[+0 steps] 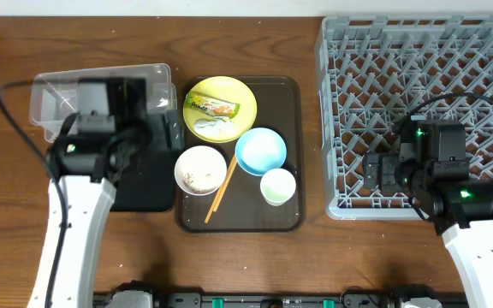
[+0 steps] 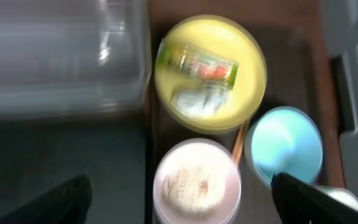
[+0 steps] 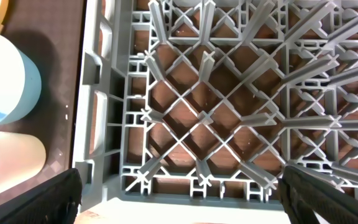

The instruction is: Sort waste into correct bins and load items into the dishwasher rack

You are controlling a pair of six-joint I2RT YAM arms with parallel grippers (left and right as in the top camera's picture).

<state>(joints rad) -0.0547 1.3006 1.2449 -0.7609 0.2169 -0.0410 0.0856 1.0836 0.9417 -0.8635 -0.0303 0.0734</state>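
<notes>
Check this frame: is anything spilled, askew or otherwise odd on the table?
Nothing looks spilled or damaged. The snack wrapper and white scraps sit on the yellow plate, and specks dot the white bowl. Only the chopsticks look askew, lying diagonally on the brown tray between the white bowl and light blue bowl.

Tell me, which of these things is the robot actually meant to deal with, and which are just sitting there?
For the job: snack wrapper, rice scraps, yellow plate, blue bowl, white bowl, small cup, chopsticks, clear tub, black tray, grey rack.

Just there: brown serving tray, wooden table.
</notes>
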